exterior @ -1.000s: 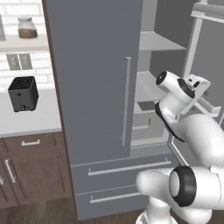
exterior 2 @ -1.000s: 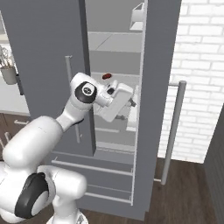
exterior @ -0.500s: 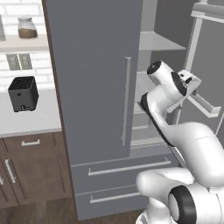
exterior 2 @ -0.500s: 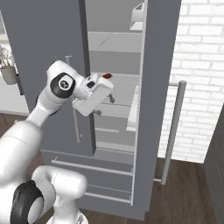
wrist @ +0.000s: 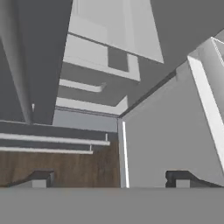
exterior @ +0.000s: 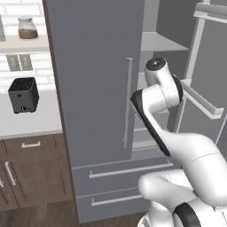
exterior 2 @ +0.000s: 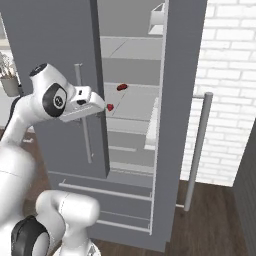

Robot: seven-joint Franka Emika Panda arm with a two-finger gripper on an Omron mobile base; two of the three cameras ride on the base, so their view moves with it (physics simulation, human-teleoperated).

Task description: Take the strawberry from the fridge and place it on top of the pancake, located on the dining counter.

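Observation:
The grey fridge (exterior: 93, 88) stands with its left door shut and its right door (exterior 2: 182, 120) swung open. On a pale middle shelf lies the strawberry (exterior 2: 109, 107), small and bright red. My gripper (exterior 2: 92, 106) hovers just left of it, in front of the shut door's edge, apart from the fruit. In the hand view the gripper (wrist: 109, 179) is open with nothing between its fingertips (wrist: 41, 178), looking down over the lower shelves (wrist: 87, 65) and the floor. The pancake and the dining counter are out of view.
A darker maroon fruit (exterior 2: 121, 87) lies further back on the same shelf. A black toaster (exterior: 23, 94) stands on the worktop at the left, above brown cabinets (exterior: 26, 168). The open door's long handle (exterior 2: 197, 150) and a white brick wall (exterior 2: 230, 75) stand at the right.
The arm has swung left and upward, carrying the hand from in front of the fridge opening toward the shut left door's edge. The gripper has stayed open.

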